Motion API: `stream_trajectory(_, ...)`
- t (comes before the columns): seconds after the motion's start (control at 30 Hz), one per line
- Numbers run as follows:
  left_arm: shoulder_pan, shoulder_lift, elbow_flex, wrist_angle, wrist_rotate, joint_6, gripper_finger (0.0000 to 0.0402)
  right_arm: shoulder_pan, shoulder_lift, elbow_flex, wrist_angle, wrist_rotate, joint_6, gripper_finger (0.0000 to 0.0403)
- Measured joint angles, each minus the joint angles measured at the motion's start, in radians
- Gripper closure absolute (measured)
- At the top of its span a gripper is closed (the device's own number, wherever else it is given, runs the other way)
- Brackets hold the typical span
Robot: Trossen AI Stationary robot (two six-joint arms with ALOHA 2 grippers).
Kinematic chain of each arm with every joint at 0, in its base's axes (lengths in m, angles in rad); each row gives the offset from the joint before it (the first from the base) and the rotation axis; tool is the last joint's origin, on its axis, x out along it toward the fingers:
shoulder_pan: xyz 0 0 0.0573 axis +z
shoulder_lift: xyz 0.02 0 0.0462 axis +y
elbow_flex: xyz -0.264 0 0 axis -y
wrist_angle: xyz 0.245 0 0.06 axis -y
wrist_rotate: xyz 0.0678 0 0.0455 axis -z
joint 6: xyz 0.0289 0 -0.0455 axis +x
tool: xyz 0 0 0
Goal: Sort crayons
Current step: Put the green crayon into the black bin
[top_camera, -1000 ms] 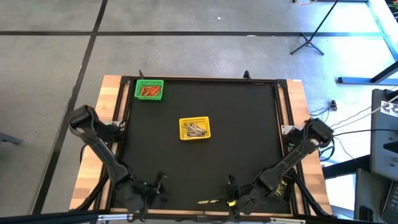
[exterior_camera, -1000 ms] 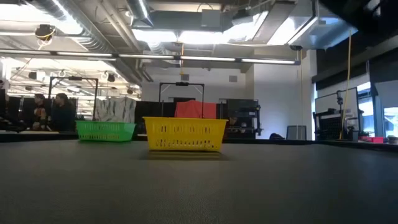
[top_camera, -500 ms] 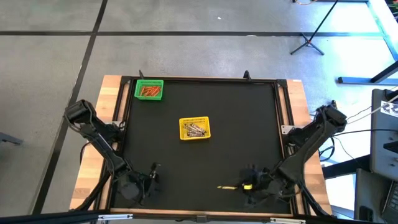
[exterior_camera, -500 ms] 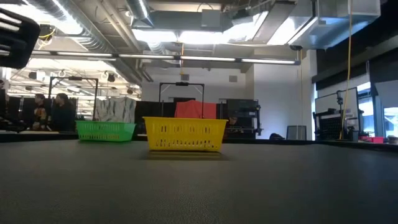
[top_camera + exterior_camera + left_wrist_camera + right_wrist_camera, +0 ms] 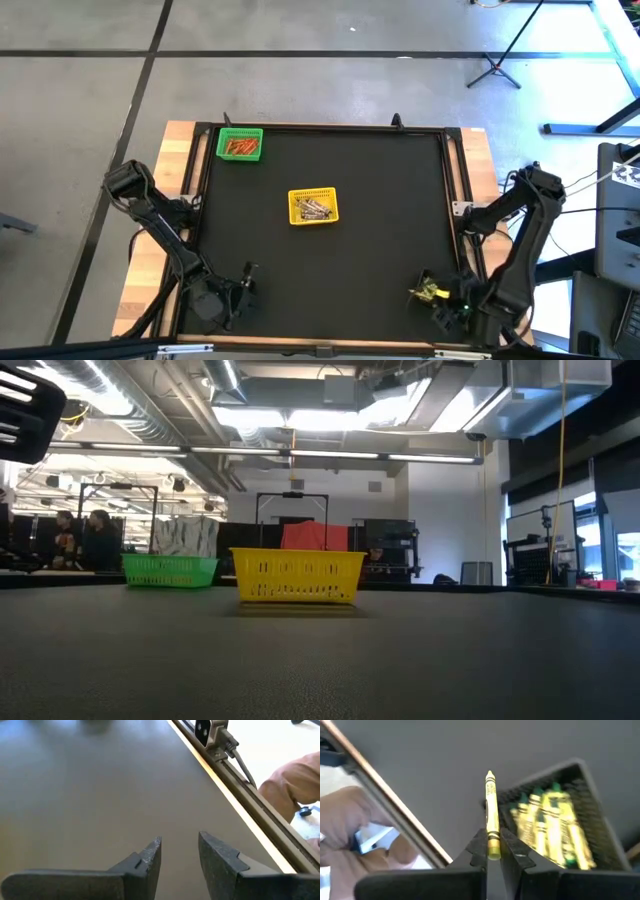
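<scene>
My right gripper (image 5: 432,294) is at the table's near right corner, shut on a yellow crayon (image 5: 491,810). Just beyond it a black mesh basket (image 5: 555,820) holds several yellow and green crayons. A yellow basket (image 5: 313,206) with crayons stands at the table's middle, and it also shows in the low view (image 5: 298,576). A green basket (image 5: 240,144) with orange and red crayons stands at the far left corner. My left gripper (image 5: 180,855) is open and empty over the bare mat near the near left corner (image 5: 245,285). My right gripper pinches the yellow crayon near its blunt end (image 5: 493,846) between its two fingers. The crayon runs along the fingers and sticks out forward past their tips, its pointed tip (image 5: 489,773) away from the gripper. It is lifted clear of the mat.
The black mat has a raised frame (image 5: 455,190) with wooden strips outside it. A person's legs show just beyond the table's near edge. A dark arm part (image 5: 25,410) shows at the low view's upper left.
My right gripper has carried the yellow crayon from the middle of the near edge toward the table's right edge, ending by the black basket. My left gripper has drawn back a little toward the table's left edge.
</scene>
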Motion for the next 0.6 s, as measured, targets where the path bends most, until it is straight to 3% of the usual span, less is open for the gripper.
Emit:
stream_trajectory(0.17, 0.000, 0.000, 0.000, 0.009, 0.002, 0.000, 0.0288, 0.074, 0.000, 0.000, -0.101, -0.039, 0.146, 0.0379)
stream_trajectory(0.3, 0.000, 0.000, 0.000, 0.013, 0.002, -0.001, 0.0288, 0.114, 0.019, 0.000, -0.149, -0.129, 0.214, 0.0378)
stream_trajectory(0.6, 0.000, 0.000, 0.000, 0.013, 0.004, -0.002, 0.0288, 0.139, 0.098, -0.001, -0.146, -0.181, 0.218, 0.0377)
